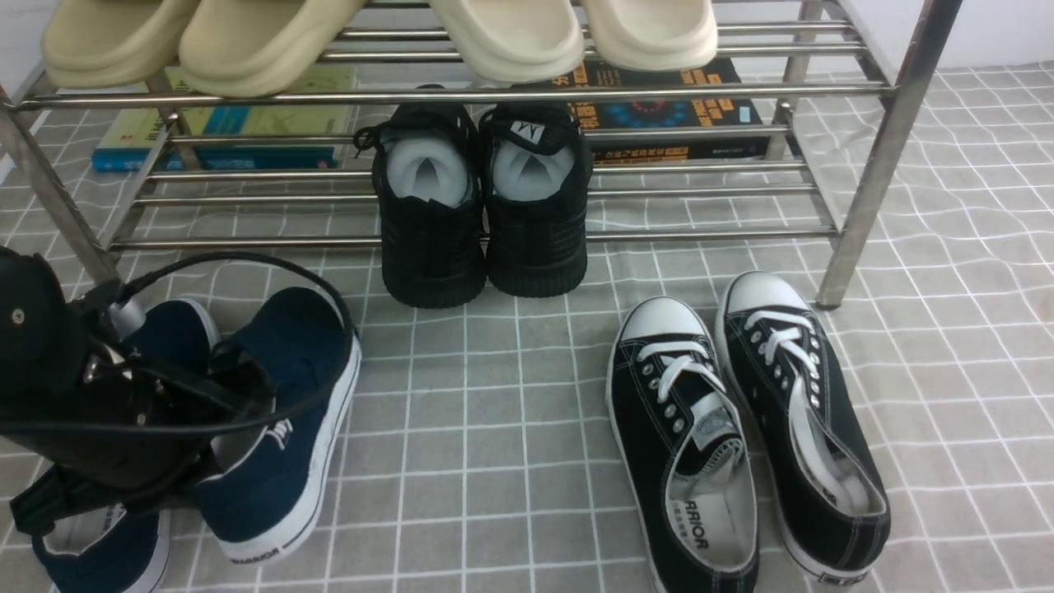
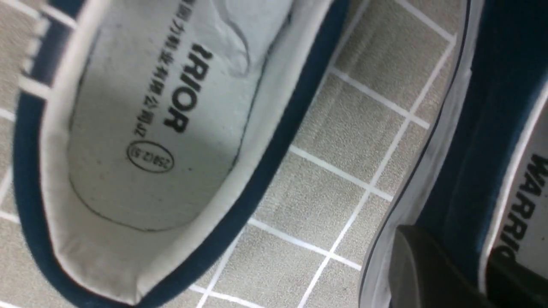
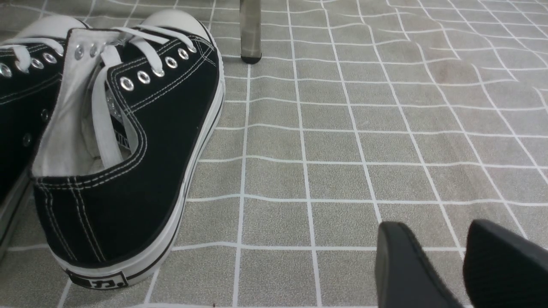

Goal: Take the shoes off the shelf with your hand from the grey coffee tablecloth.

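Observation:
Both navy blue shoes are on the grey tablecloth point(image 1: 494, 428) in front of the steel shelf point(image 1: 865, 189), at the near left. My left gripper point(image 2: 466, 265) is shut on the side wall of the right-hand navy shoe point(image 1: 288, 412), with one finger point(image 2: 419, 265) against its navy canvas and the other inside by the insole. That shoe leans over to one side. The other navy shoe point(image 1: 107, 552) lies beside it, partly hidden by my arm; its white insole point(image 2: 150, 128) shows. My right gripper point(image 3: 432, 256) hovers open over bare cloth.
All-black knit sneakers point(image 1: 478, 222) stand on the shelf's lower tier. Beige slippers point(image 1: 247, 41) sit on the top tier, with books point(image 1: 675, 115) behind. Black lace-up canvas shoes point(image 1: 741, 428) lie on the cloth at the right, near a shelf leg point(image 3: 250, 30).

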